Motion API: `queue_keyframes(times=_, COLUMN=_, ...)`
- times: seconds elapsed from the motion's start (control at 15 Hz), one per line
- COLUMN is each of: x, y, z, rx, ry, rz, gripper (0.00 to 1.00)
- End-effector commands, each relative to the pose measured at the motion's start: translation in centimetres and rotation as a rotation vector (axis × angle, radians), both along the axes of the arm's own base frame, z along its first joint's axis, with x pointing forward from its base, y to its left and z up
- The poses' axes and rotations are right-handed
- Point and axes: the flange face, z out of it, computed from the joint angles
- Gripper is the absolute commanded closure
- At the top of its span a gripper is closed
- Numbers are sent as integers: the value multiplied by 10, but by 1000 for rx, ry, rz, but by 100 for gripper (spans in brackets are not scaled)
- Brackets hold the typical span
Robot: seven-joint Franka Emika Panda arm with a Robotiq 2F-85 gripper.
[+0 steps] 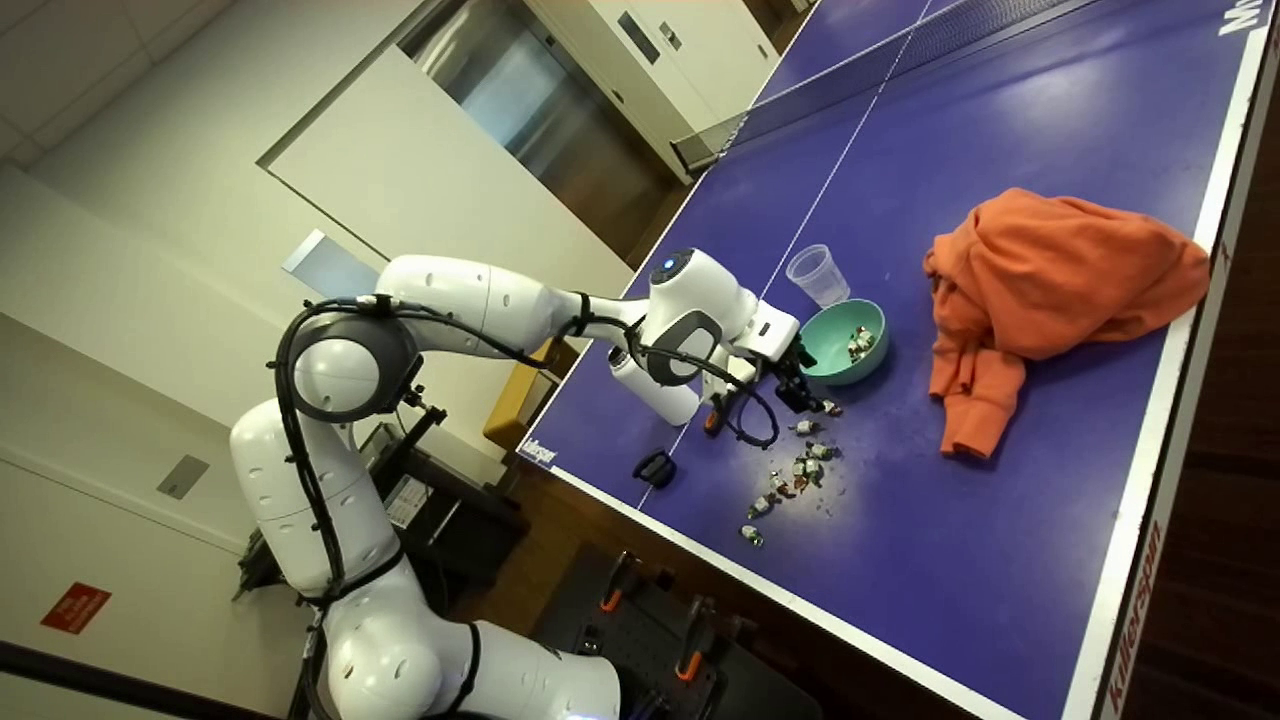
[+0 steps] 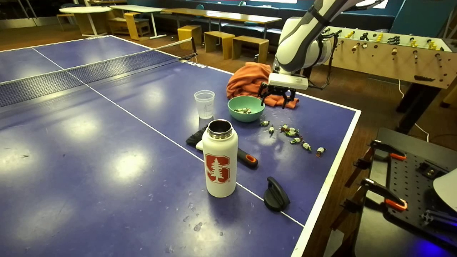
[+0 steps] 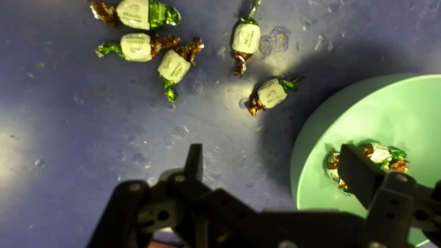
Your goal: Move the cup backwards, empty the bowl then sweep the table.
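A clear plastic cup (image 1: 820, 278) stands upright on the blue table (image 1: 930, 560), close beside the teal-green bowl (image 1: 850, 374); both exterior views show it, while the wrist view does not. Several wrapped candies lie inside the bowl (image 3: 413, 110). My gripper (image 2: 274, 105) is at the bowl's side, jaws wide apart, holding nothing. In the wrist view, one finger of the gripper (image 3: 270, 148) appears over the bowl's inside and its opposite finger over bare table, with the rim between them. The finger over bare table does not touch the bowl; whether the other finger touches it cannot be told.
More wrapped candies (image 3: 272, 93) are scattered on the table near the bowl. A white bottle (image 2: 221, 167) stands in front of a brush (image 2: 248, 159), partly hiding it. A black lid (image 2: 275, 196) lies near the table's edge. Beyond the bowl is a heaped orange cloth (image 1: 1070, 270).
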Motion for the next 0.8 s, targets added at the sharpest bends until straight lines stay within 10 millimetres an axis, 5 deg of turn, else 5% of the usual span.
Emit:
queue_keyframes(times=0.0, x=22, y=1, z=-5, rx=-9, ry=-10, rz=-31, gripper=0)
queue_keyframes(times=0.33, x=45, y=-4, z=-31, rx=-29, ry=18, rz=-57, gripper=0)
queue_keyframes(times=0.4, x=47, y=-6, z=-37, rx=-31, ry=26, rz=-61, gripper=25)
queue_keyframes(times=0.47, x=50, y=-7, z=-41, rx=-33, ry=28, rz=-59, gripper=26)
queue_keyframes(times=0.73, x=58, y=-8, z=-53, rx=-43, ry=29, rz=-54, gripper=58)
